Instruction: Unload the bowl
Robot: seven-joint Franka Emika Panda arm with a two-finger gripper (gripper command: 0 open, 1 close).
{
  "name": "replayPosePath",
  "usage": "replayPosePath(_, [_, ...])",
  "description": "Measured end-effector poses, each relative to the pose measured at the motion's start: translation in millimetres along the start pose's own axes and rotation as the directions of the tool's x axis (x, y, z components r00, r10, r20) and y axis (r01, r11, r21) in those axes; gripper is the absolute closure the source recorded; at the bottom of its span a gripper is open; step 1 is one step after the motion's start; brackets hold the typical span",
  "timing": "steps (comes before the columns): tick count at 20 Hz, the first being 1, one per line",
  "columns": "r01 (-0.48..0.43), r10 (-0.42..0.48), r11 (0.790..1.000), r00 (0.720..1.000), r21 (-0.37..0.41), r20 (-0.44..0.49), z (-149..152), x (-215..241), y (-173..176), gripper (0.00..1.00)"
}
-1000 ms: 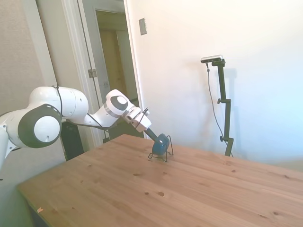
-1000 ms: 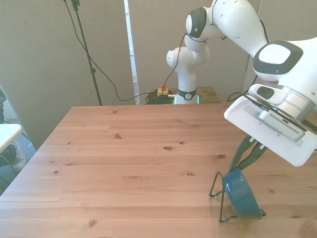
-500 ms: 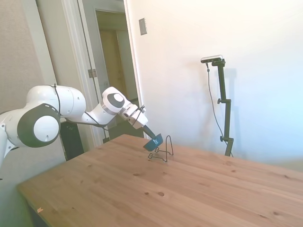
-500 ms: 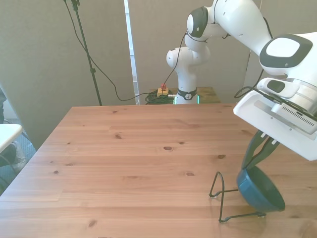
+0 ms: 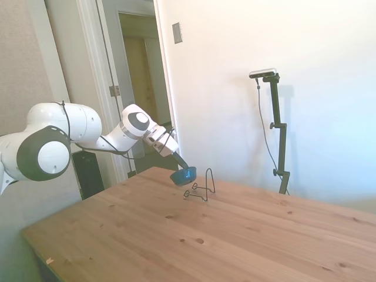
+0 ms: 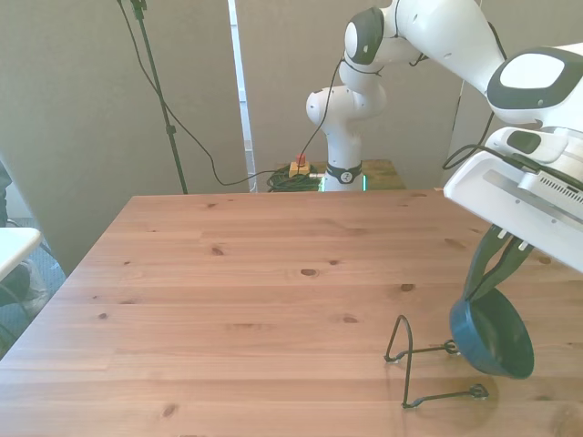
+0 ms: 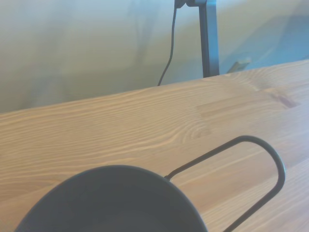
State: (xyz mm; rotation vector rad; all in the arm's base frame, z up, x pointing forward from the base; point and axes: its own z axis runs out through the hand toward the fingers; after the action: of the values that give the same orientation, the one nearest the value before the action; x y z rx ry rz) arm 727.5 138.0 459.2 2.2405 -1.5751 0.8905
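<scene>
The teal-blue bowl (image 6: 493,335) hangs in the air at the front view's right, with my gripper (image 6: 481,293) shut on its rim. It is lifted clear of the thin black wire rack (image 6: 426,362), which stands bare on the table beside and below it. In the side view the bowl (image 5: 183,174) floats just left of the rack (image 5: 201,187), near the table's far edge, and the gripper (image 5: 181,165) holds it from above. The wrist view shows the bowl's dark rim (image 7: 113,193) close up, and beyond it a loop of the rack (image 7: 264,159).
The wooden table (image 6: 228,300) stretches wide toward the front view's left. A white wall and an open doorway (image 5: 141,88) lie behind the table in the side view.
The gripper has lifted the bowl up out of the wire rack and drawn it away, toward the side view's left. The bowl went from standing on edge to tilted, opening up.
</scene>
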Motion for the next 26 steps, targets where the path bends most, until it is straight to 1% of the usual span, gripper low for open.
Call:
replayPosePath(4, [0.038,-0.038,0.999,0.999,0.007,0.028,-15,-12,12,1.0])
replayPosePath(7, [0.088,-0.09,0.996,0.993,0.025,0.071,-25,-28,32,1.0])
replayPosePath(10, [0.123,-0.13,0.991,0.983,0.059,0.13,-33,-28,57,1.0])
replayPosePath(13, [0.134,-0.152,0.984,0.974,0.115,0.166,-36,-15,87,1.0])
replayPosePath(15, [0.137,-0.165,0.978,0.97,0.156,0.18,-27,-8,109,1.0])
replayPosePath(18, [0.145,-0.189,0.963,0.964,0.226,0.188,-1,-6,144,1.0])
replayPosePath(21, [0.165,-0.224,0.937,0.96,0.309,0.17,20,-14,181,1.0])
replayPosePath(23, [0.142,-0.215,0.925,0.96,0.351,0.179,28,-13,199,1.0])
replayPosePath(26, [0.098,-0.187,0.915,0.963,0.392,0.195,36,-5,214,1.0])
